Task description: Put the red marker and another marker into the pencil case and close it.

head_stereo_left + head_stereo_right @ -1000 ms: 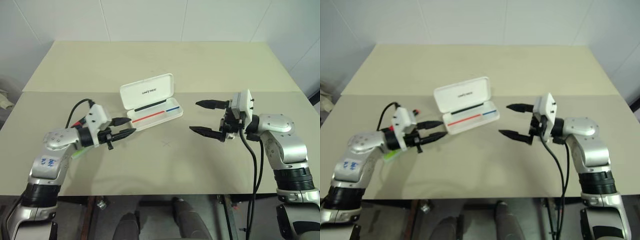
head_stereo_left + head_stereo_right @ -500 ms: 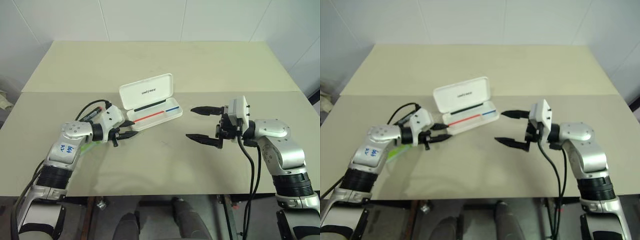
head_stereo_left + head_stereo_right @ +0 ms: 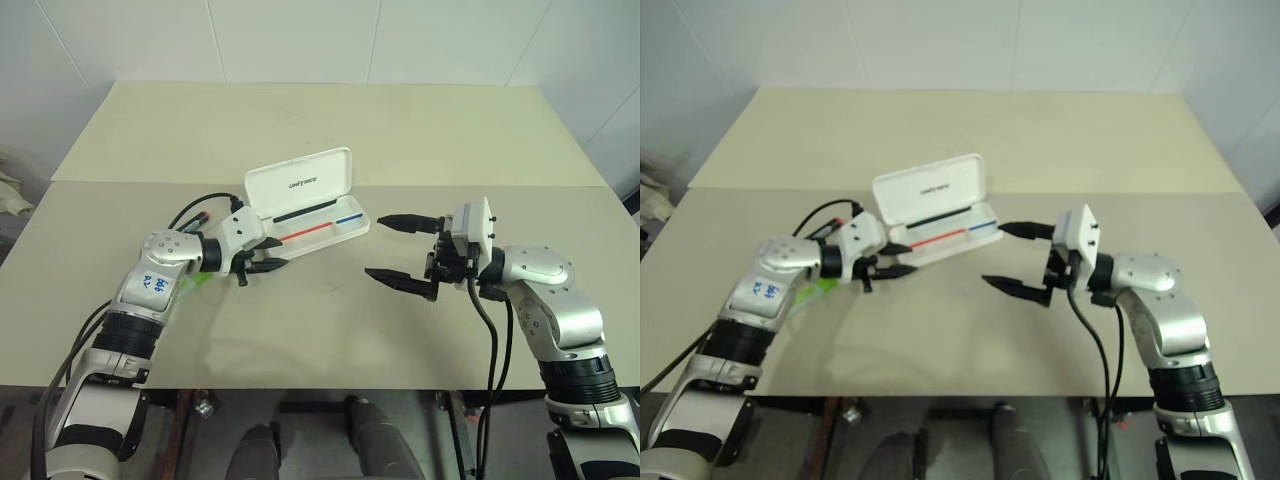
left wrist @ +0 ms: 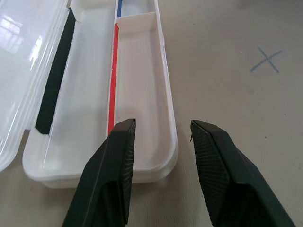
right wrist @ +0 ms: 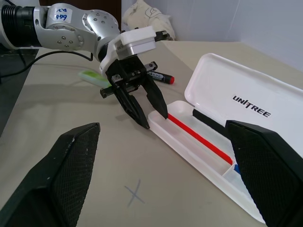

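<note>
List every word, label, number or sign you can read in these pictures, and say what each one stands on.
"UNITREE": dark letters on the open lid of the white hard plastic pencil case.
Blue handwritten digits on the left arm's grey shell: too unclear to read.
White print on the black-barrelled red marker: too small to read.
Pencilled "X" mark on the beige table.

White pencil case (image 3: 300, 186) with red, blue, black stripes; pale green highlighter (image 5: 93, 77); beige table (image 3: 330, 120).

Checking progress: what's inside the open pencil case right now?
The pencil case holds no markers: only red, blue and black stripes and a divider. The left tool's fingers cover a little of its near end.
</note>
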